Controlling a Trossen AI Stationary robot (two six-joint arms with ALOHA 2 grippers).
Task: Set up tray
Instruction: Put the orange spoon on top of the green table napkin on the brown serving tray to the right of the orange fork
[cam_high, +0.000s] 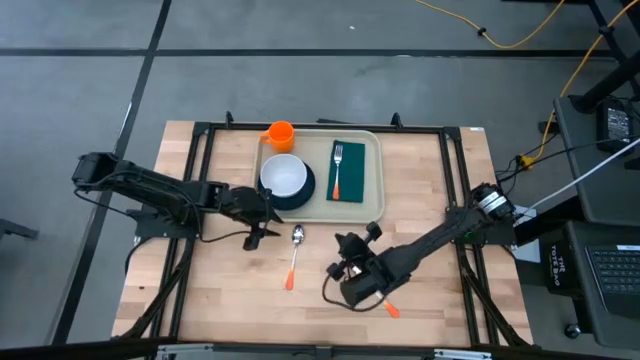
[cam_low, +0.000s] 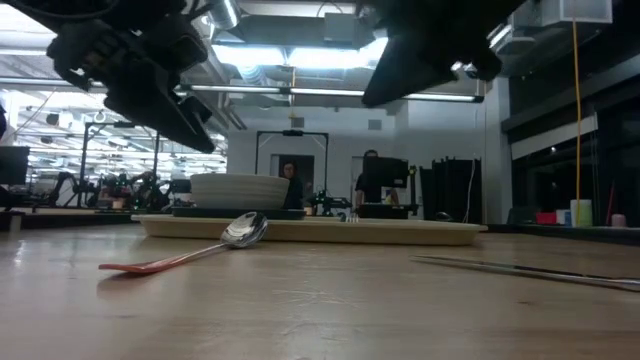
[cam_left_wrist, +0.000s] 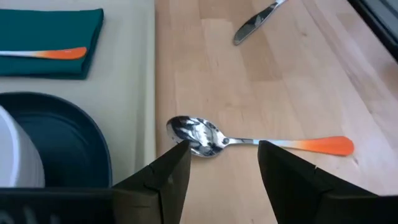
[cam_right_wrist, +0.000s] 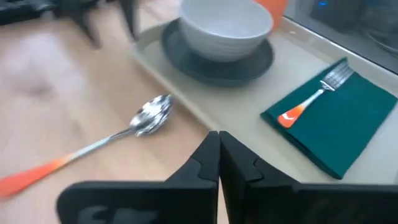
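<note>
Left claw (cam_high: 268, 224) open | spoon (cam_high: 296, 250) beside tray (cam_high: 377, 170) edge

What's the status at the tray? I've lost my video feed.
Left gripper open over the spoon, holding nothing. Right gripper shut, empty, above bare table. Tray carries plate, bowl, cup, napkin, fork. Spoon and knife lie off it.

A large cream rectangular plastic tray (cam_high: 372, 208) lies at the far middle of the pale wooden surface (cam_high: 230, 280). On it sit a white bowl (cam_high: 283, 176) on a dark round plate (cam_high: 303, 195) and a dark green napkin (cam_high: 352, 180) bearing an orange-handled fork (cam_high: 337, 170). An orange cup (cam_high: 280, 135) stands at the tray's far left corner. An orange-handled metal spoon (cam_high: 295, 255) lies just in front of the tray.
</note>
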